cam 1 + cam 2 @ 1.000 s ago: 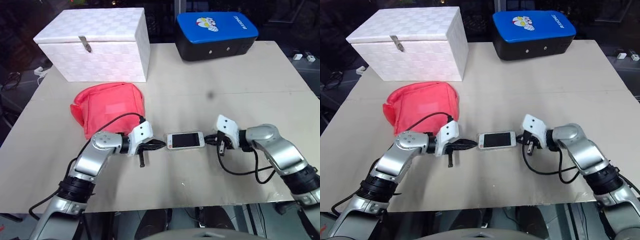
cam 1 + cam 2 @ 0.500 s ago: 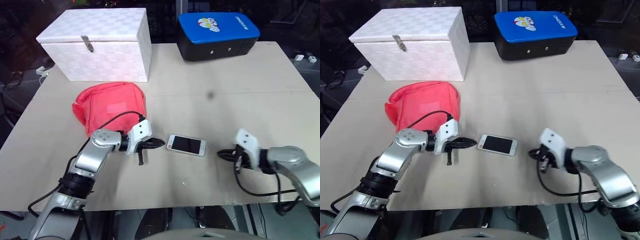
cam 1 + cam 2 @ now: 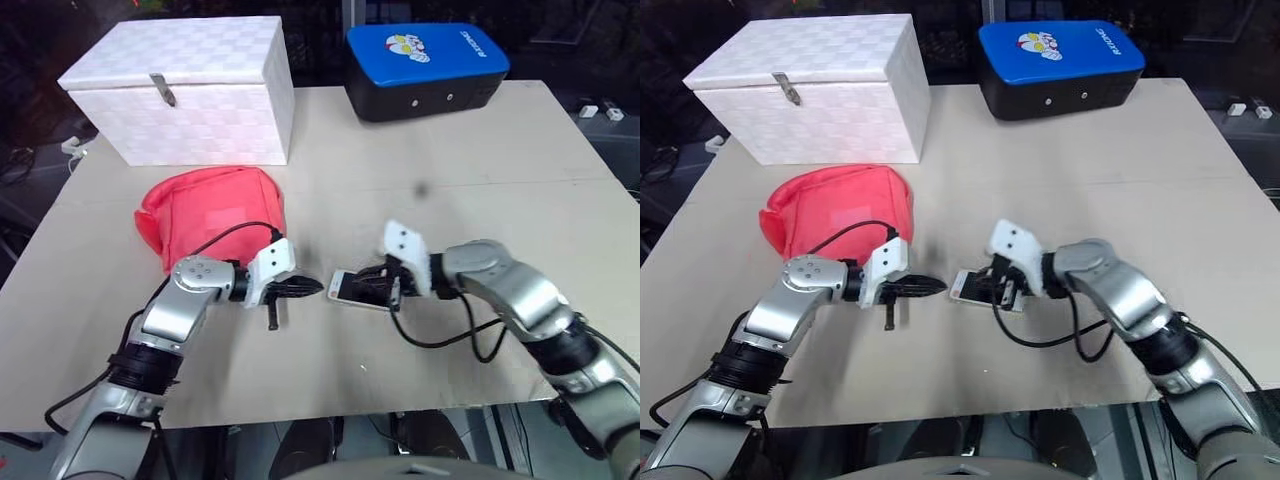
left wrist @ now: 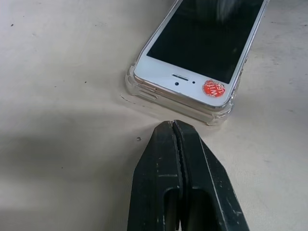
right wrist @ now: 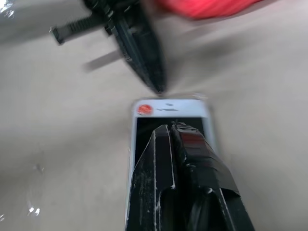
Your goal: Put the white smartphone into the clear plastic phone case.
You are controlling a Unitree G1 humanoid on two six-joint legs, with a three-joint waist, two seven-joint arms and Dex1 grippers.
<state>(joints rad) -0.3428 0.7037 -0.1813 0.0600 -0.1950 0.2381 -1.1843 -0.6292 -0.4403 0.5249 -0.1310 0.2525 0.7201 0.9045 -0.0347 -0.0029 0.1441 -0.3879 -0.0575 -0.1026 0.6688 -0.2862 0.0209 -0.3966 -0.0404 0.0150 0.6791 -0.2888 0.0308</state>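
We are keeping both grippers closed and empty — left gripper [image 4: 174, 126] just left of the white smartphone [image 4: 204, 45] lying in its clear plastic phone case [image 4: 144, 94], right gripper [image 5: 169, 129] over the black screen — mid-table, near edge

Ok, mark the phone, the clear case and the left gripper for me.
white smartphone [image 4: 204, 36]: left wrist view, middle of its black screen.
clear plastic phone case [image 4: 137, 91]: left wrist view, glossy corner lip beneath the phone.
left gripper [image 4: 173, 126]: left wrist view, tip of its shut jaws.
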